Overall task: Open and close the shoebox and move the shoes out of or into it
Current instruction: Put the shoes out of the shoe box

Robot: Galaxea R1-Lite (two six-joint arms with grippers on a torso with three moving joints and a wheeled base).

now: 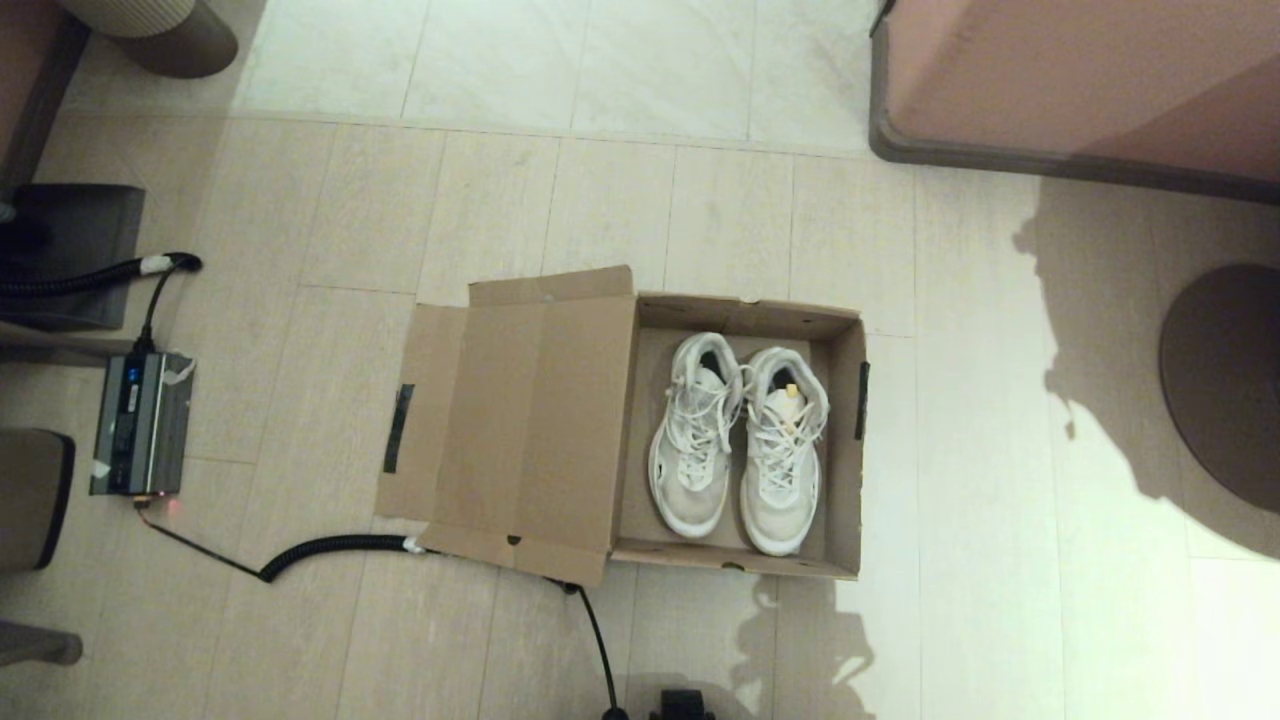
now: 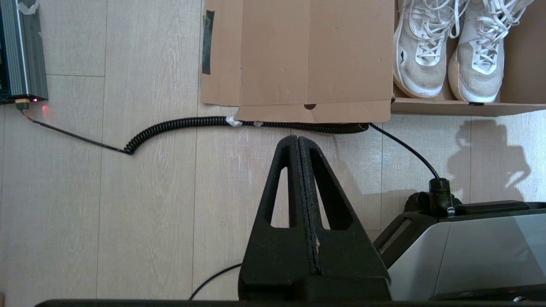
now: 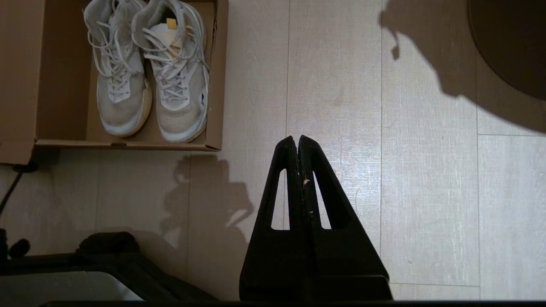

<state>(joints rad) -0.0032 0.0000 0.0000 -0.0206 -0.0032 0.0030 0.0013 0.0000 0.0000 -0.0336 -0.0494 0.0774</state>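
Observation:
The brown cardboard shoebox (image 1: 848, 440) stands open on the floor, its hinged lid (image 1: 520, 420) folded flat to the left with a black tape strip on the flap. Both white sneakers (image 1: 738, 440) lie side by side inside, toes toward me. The left wrist view shows the lid (image 2: 315, 55) and the shoes (image 2: 448, 51) beyond my left gripper (image 2: 298, 137), which hangs shut and empty above the floor, short of the box. My right gripper (image 3: 297, 138) is shut and empty too, over bare floor to the right of the box (image 3: 217, 76). Neither arm shows in the head view.
A coiled black cable (image 1: 330, 550) runs along the floor under the lid's near edge to a grey power unit (image 1: 140, 425) at the left. A pink cabinet (image 1: 1080, 80) stands at the back right and a dark round base (image 1: 1225, 380) at the right.

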